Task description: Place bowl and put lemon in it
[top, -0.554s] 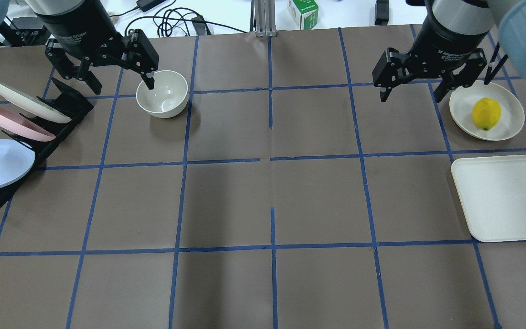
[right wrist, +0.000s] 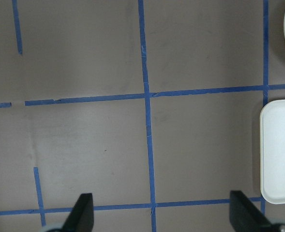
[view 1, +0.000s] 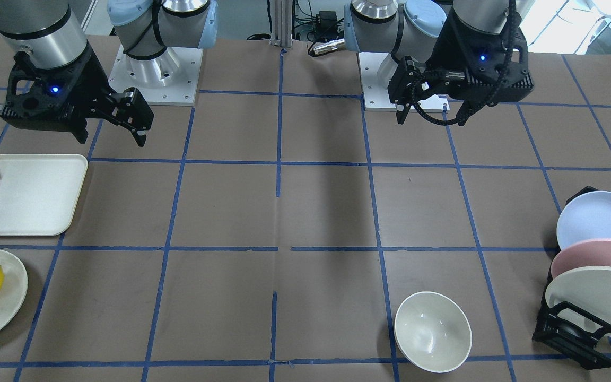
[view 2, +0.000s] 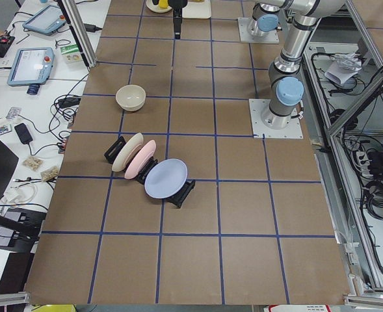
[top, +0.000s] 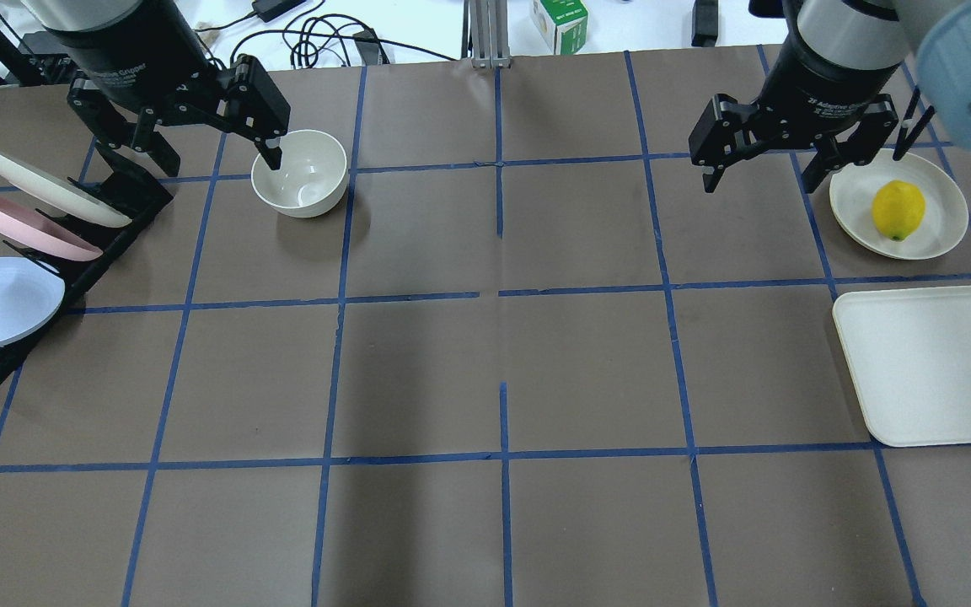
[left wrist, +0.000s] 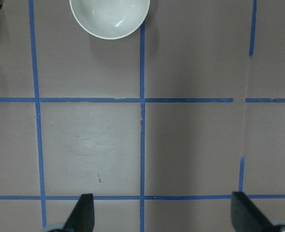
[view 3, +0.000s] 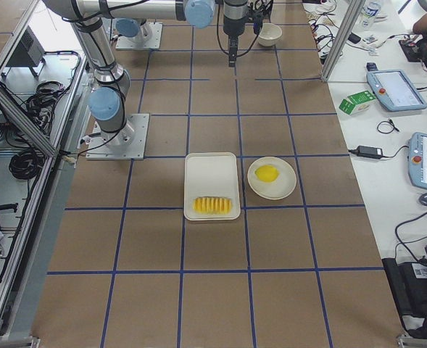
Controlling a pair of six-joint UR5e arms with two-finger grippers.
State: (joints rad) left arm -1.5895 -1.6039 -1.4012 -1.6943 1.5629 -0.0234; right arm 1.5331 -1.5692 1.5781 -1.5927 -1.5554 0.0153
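- Off-white bowl (top: 298, 173): upright on the table (top: 587, 362), near the plate rack (top: 127, 181), nothing inside.
- Lemon (top: 898, 211): lies on a small plate (top: 852, 202) at the opposite end, well apart from the bowl.
- Left gripper (top: 222, 162): fingers spread, empty, raised above the table (one finger overlaps the bowl rim in the overhead view; the wrist view shows them apart).
- Right gripper (top: 761, 179): fingers spread, empty, beside the plate, not over the lemon.
- Status: the bowl may need moving; its intended spot cannot be confirmed. The lemon transfer is not yet done.
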